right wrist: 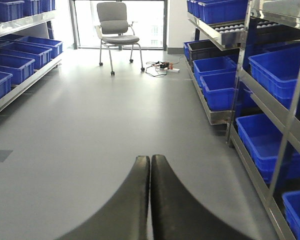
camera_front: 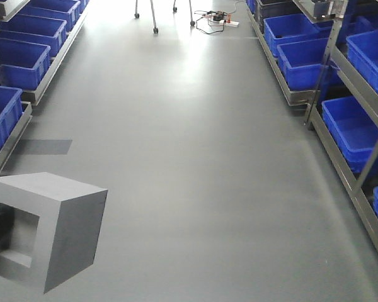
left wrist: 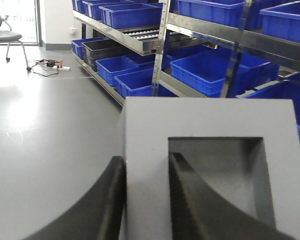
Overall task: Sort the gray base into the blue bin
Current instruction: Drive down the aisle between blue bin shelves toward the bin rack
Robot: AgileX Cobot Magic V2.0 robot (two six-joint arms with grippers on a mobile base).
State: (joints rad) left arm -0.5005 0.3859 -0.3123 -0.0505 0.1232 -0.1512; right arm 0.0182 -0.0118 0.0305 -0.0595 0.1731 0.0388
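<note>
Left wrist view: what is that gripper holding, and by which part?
The left gripper holds the gray base by one wall: one finger inside the square recess, the other on the outer side.

The right gripper (right wrist: 150,159) sits low at the near centre, its two dark fingers (right wrist: 162,200) pressed flat together above the gray floor (right wrist: 105,115). Blue bins (right wrist: 262,140) fill the metal racks (right wrist: 290,115) on the right and the low shelves on the left. At the far end a gray chair (right wrist: 115,30) stands, with tangled cables (right wrist: 162,66) on the floor to its right.
</note>
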